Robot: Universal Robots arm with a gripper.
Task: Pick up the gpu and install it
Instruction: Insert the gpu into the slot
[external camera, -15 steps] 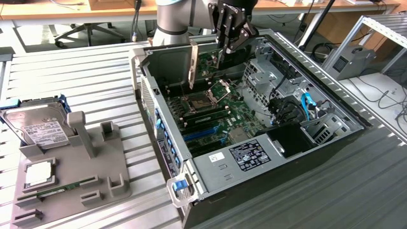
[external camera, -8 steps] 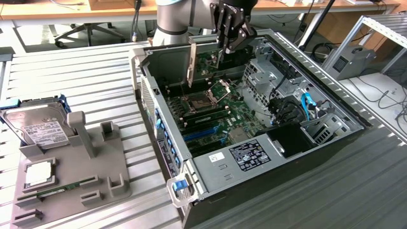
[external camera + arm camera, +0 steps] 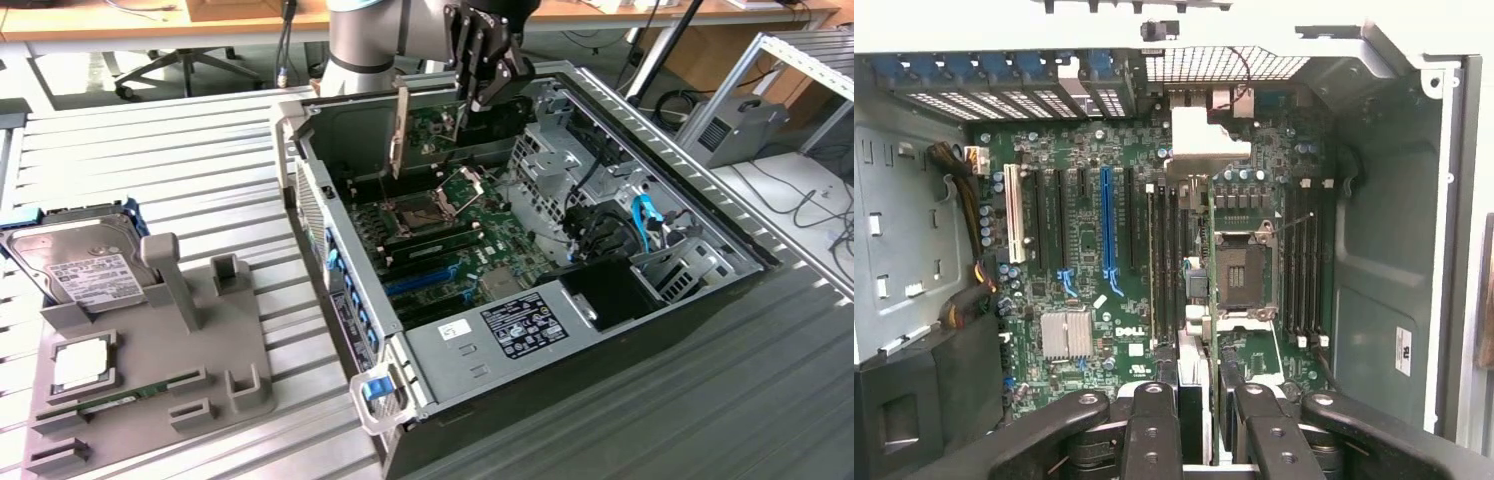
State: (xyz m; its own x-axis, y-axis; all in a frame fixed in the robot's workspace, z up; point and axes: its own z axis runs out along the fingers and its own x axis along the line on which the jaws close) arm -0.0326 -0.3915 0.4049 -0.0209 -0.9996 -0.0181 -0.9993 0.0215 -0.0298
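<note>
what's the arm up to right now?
The arm's claw is holding the gpu on edge, above the open computer case and over the motherboard. In the wrist view the card sits clamped between the claw fingers, hanging over the board near the CPU socket and not seated in any slot yet. To the exterior view's left, the grey parts holder on the table carries the hard drive.

Open computer case (image 3: 587, 330), centre. Gripper (image 3: 470, 98) above its far end, closed on the gpu (image 3: 399, 132), held on edge. Grey holder (image 3: 147, 370) with hard drive (image 3: 74, 262), exterior view's left.
</note>
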